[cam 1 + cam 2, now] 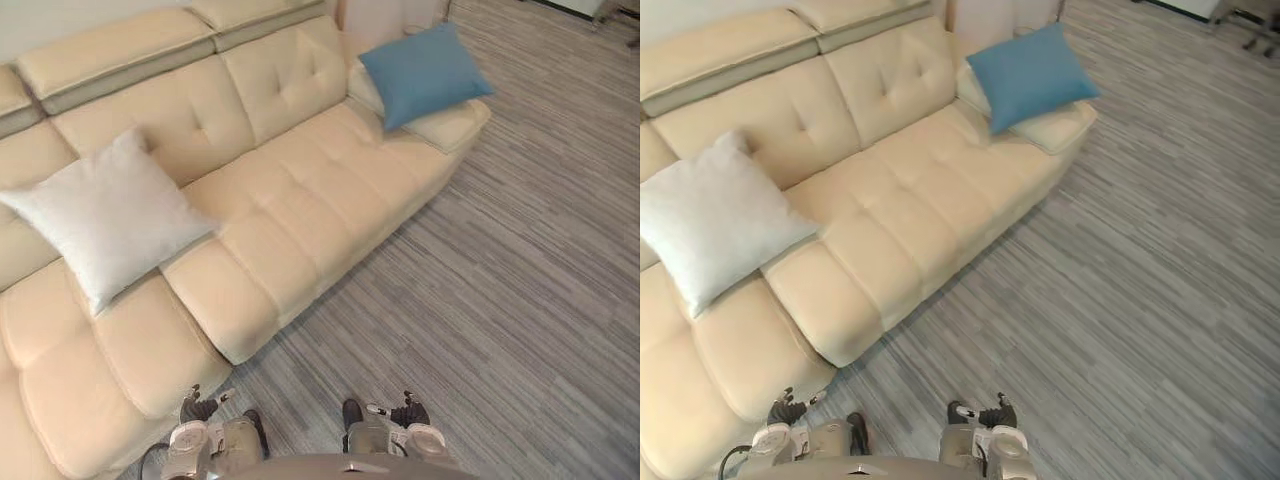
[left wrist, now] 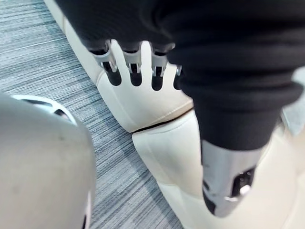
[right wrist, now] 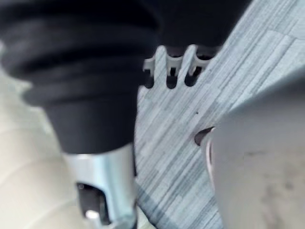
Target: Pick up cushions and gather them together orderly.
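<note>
Fingers (image 2: 108, 59) of the left hand (image 1: 200, 408) hang loose and slightly spread, empty, just beside the front edge of a cream sofa (image 1: 300, 230). The fingers (image 3: 171, 78) of the right hand (image 1: 408, 410) hang the same way, relaxed and empty, above grey striped carpet (image 1: 500, 300).

Two square cushions sit on the sofa, well apart from each other. The white cushion (image 1: 105, 215) is plump with a fine-textured cover. It rests on its lower edge and leans against the tufted backrest (image 1: 270, 85), ahead and to the left of the left hand's fingers. The blue cushion (image 1: 422, 72) is smooth and plain. It rests tilted on the sofa's end armrest (image 1: 452, 125), far ahead of the right hand's fingers.

Padded seat sections stretch between the two cushions, and the seat's front edge stands between both hands and either cushion. Neither hand touches a cushion; the white one lies nearer, the blue one well apart.
</note>
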